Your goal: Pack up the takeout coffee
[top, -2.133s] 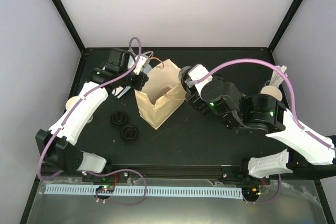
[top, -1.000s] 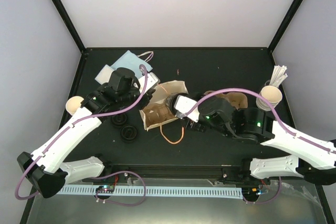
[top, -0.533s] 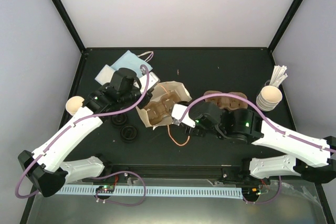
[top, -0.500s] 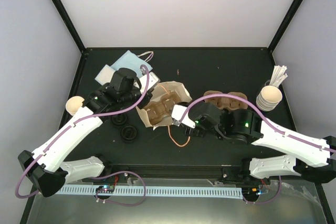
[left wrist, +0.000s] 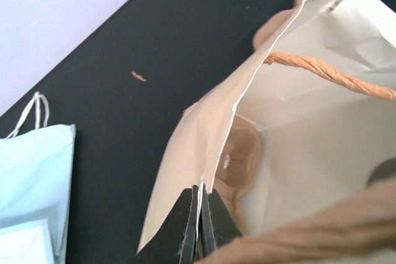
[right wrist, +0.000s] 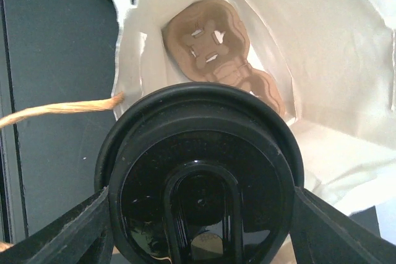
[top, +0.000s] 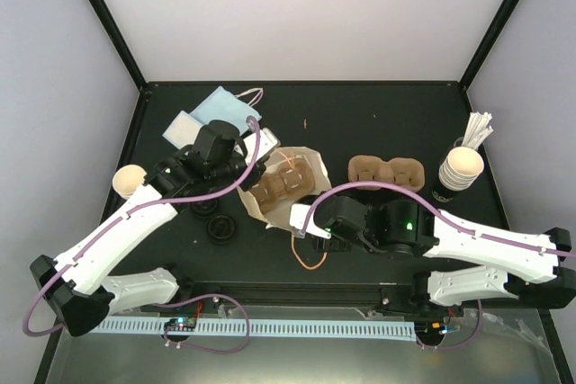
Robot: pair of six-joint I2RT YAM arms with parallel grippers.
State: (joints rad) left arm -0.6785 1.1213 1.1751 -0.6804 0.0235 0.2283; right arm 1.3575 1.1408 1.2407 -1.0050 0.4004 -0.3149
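Observation:
A cream-beige paper cup (top: 129, 179) stands at the far left beside my left arm. A cream paper bag (top: 286, 179) lies open mid-table with a brown pulp carrier (right wrist: 207, 41) inside. My left gripper (left wrist: 199, 193) is shut on the bag's rim (left wrist: 216, 146), holding the mouth open. My right gripper (right wrist: 201, 214) is shut on the takeout coffee with its round black lid (right wrist: 201, 183), one finger on each side of it, at the bag's near edge. The cup under the lid is hidden. From above, the right gripper (top: 308, 222) covers the lid.
A second pulp carrier (top: 387, 170) sits right of the bag. A stack of cups with white sticks (top: 462, 165) stands at the far right. Two loose black lids (top: 205, 207) (top: 220, 231) lie left of the bag, and its twine handle (top: 310, 254) trails toward me. Pale blue and white bags (top: 220, 107) lie at the back left.
My right gripper has drawn back from over the bag's mouth toward the near edge, still holding the coffee. The bag's mouth has spread wider. The left gripper keeps its hold on the rim.

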